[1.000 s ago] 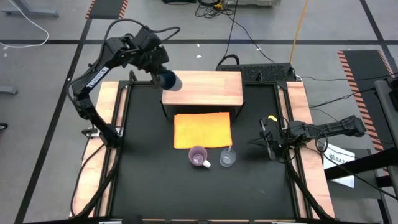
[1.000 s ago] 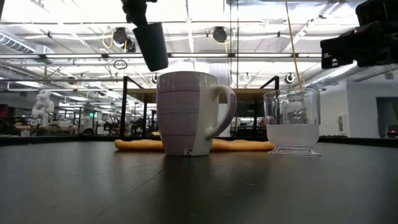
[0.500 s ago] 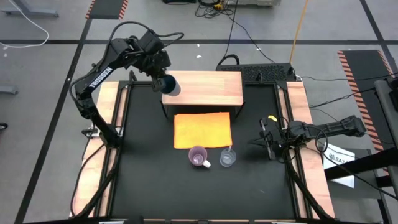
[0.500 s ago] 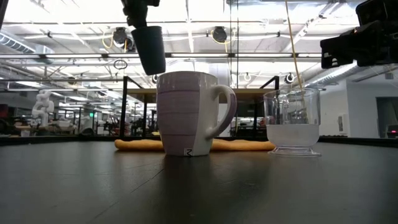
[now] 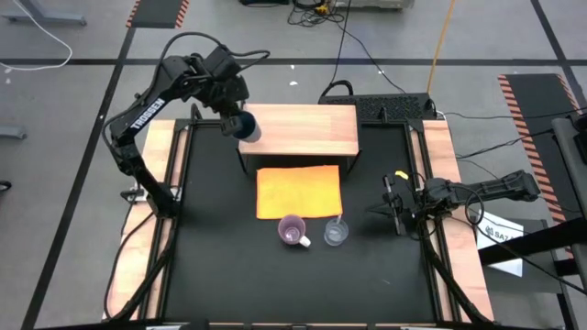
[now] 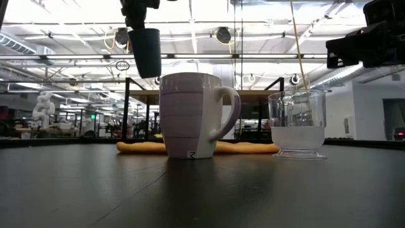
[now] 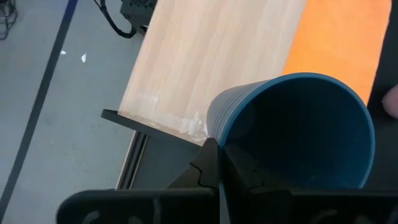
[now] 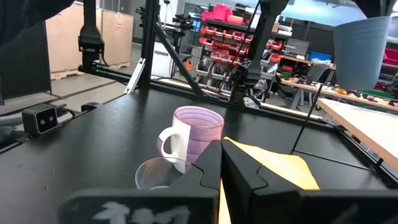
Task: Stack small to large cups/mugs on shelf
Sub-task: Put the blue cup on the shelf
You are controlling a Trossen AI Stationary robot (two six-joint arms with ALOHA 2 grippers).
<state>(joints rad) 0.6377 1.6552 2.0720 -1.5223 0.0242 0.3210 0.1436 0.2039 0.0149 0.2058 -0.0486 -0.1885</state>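
Note:
My left gripper (image 5: 235,114) hangs over the left end of the light wooden shelf (image 5: 307,130), shut on the dark blue tumbler (image 5: 246,127). In the low view the tumbler (image 6: 145,52) hangs in the air, mouth up. The lilac mug (image 5: 293,230) and the clear cup (image 5: 336,233) stand on their bases on the black table, side by side, nearer than the orange sheet (image 5: 298,191). My right gripper (image 5: 390,209) waits shut at the table's right side, pointing level toward the mug (image 8: 196,134) and touching nothing. My left gripper pinches the tumbler's rim (image 7: 212,132) between its two fingers, one inside the mouth and one outside. The fingers (image 7: 219,167) come from above, slanting down. The tumbler hangs below them almost upright, lifted clear above the shelf's left end (image 7: 161,115).
The orange sheet lies flat between the shelf and the two cups. A black cable box (image 5: 390,105) sits behind the shelf's right end. Wooden strips (image 5: 158,156) border the black table on both sides.
My left gripper has tipped further downward over the shelf's left end. The blue tumbler in it has swung from tilted to almost upright and shifted slightly toward the table's left edge, still clear of the shelf.

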